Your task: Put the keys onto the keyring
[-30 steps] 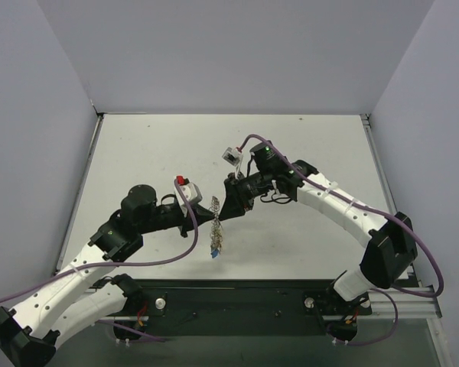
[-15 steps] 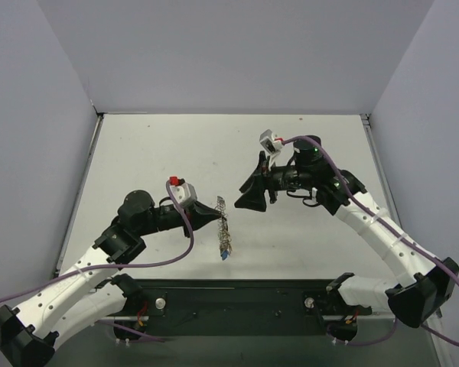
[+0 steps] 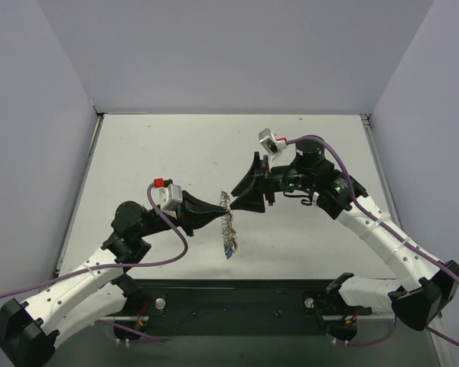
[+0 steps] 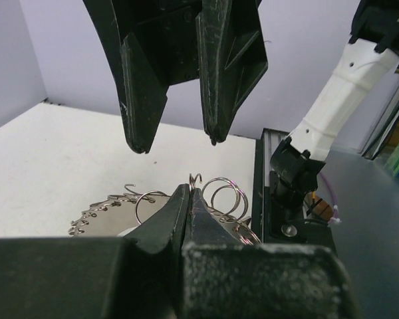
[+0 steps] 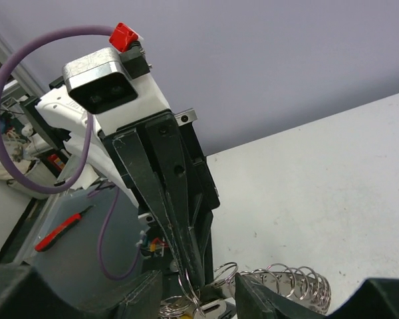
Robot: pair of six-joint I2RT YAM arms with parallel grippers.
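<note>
The keyring (image 3: 228,224), a silvery bunch of wire loops with a bumpy rim, hangs from my left gripper (image 3: 220,205), which is shut on one small loop (image 4: 195,178). More loops (image 4: 223,195) and the bumpy rim (image 4: 100,211) lie behind the shut fingers. My right gripper (image 3: 234,202) is open, its fingertips just right of the held loop and apart from it. In the left wrist view it hangs above (image 4: 176,143). In the right wrist view the loops (image 5: 286,282) sit between its fingers (image 5: 130,292). No coloured key heads show clearly, only a small blue piece (image 3: 229,254).
The white table (image 3: 153,153) is walled on three sides by grey panels. The black base rail (image 3: 237,298) runs along the near edge. The left arm's camera block (image 5: 113,86) and purple cable (image 5: 26,66) fill the left of the right wrist view.
My left gripper has carried the ring forward and to the right. My right gripper, which had pulled away to the right, has come back left, close to the held loop.
</note>
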